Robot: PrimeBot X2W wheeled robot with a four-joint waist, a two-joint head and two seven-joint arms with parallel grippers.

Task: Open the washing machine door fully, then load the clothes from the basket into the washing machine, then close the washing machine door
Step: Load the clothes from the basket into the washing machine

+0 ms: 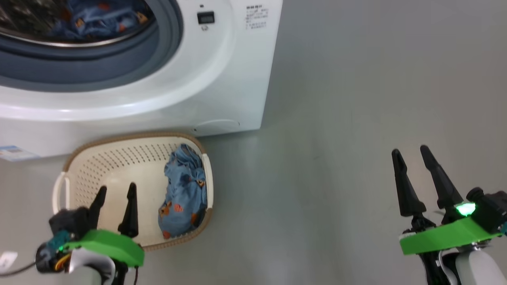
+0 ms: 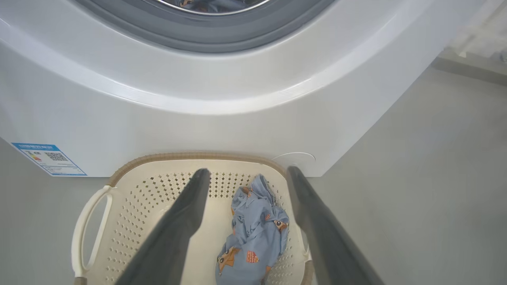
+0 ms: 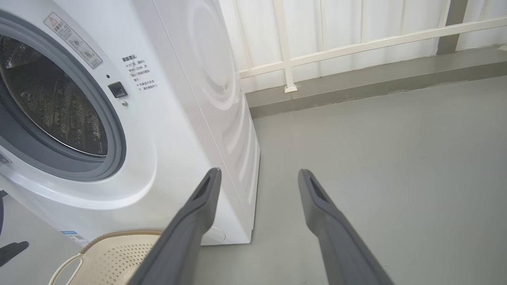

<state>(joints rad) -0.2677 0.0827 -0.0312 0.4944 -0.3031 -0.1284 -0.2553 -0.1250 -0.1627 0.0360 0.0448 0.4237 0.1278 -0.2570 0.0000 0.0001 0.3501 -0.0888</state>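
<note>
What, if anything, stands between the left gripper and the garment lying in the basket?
Nothing visible does. The open left gripper points into the basket, and the garment lies uncovered against the basket's right wall.

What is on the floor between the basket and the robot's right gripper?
Nothing. In the head view the grey floor is bare from the basket across to the right gripper.
</note>
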